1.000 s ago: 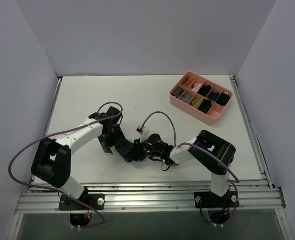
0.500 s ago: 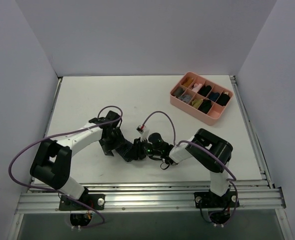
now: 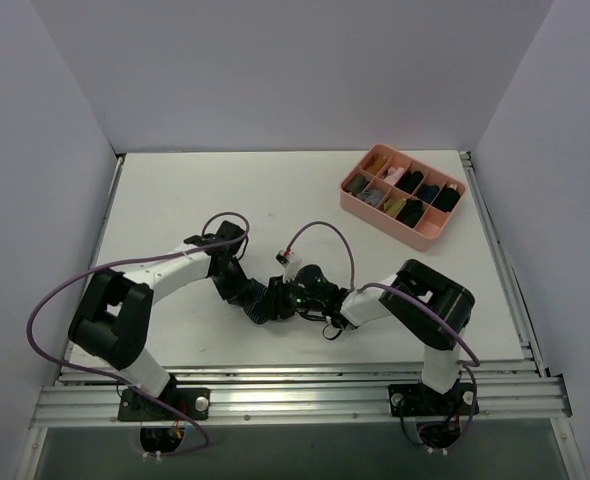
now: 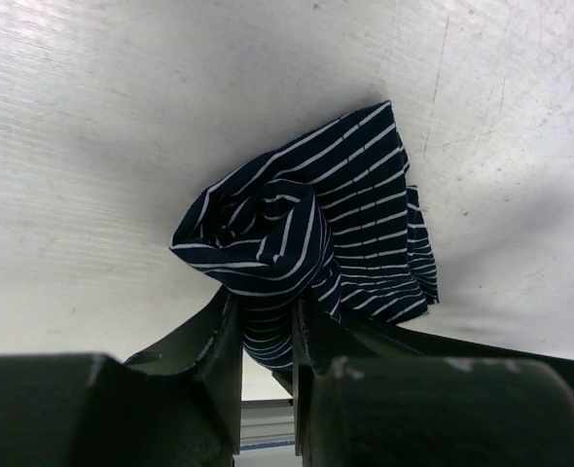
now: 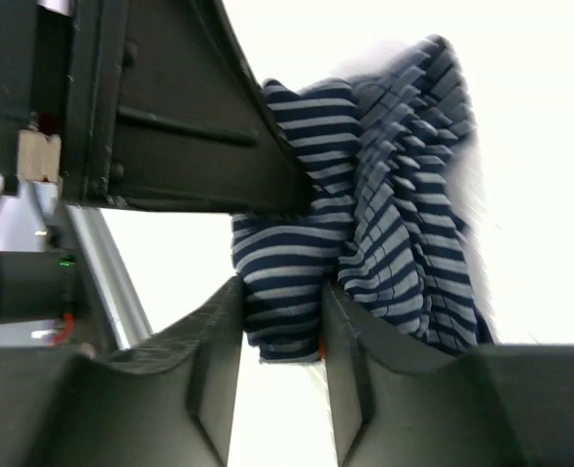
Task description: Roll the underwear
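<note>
Two grips hold the bunched underwear (image 3: 260,298) near-centre on the table (image 3: 165,200): our left pincer (image 4: 265,326) and right pincer (image 5: 282,326) each clamp narrowly on it; opposed tugging could unravel it, we judge.

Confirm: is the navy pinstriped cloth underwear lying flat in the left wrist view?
No, the underwear is bunched and loosely folded.
</note>
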